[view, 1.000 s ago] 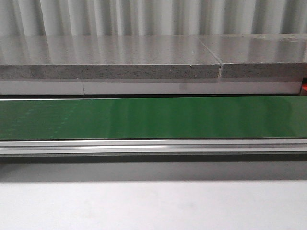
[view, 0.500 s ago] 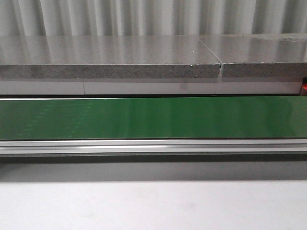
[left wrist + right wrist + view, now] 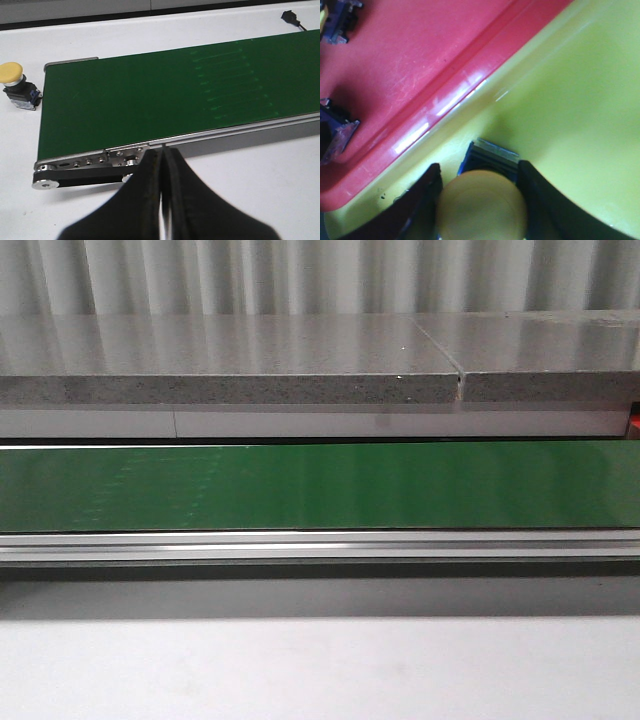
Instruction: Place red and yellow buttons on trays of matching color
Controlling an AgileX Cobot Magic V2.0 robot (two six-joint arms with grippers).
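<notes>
A yellow button [image 3: 482, 207] with a blue and black base sits between the fingers of my right gripper [image 3: 480, 167], which is shut on its cap just above the floor of the yellow tray [image 3: 570, 90]. The red tray [image 3: 410, 65] lies right beside it, rim to rim. A second yellow button [image 3: 12, 75] with a black and blue body rests on the white table beyond the end of the green conveyor belt [image 3: 150, 95]. My left gripper [image 3: 162, 150] is shut and empty, just short of the belt's near rail. No red button cap shows.
Two dark button bodies [image 3: 340, 20] [image 3: 335, 132] lie in the red tray, the edge of a yellow cap showing on the upper one. The front view holds the belt [image 3: 320, 485], its metal rail [image 3: 320, 545] and a grey slab [image 3: 230, 365]. A black plug [image 3: 291, 17] lies beyond the belt.
Faint marks on the green belt have drifted to the right in the front view. Nothing else there has moved.
</notes>
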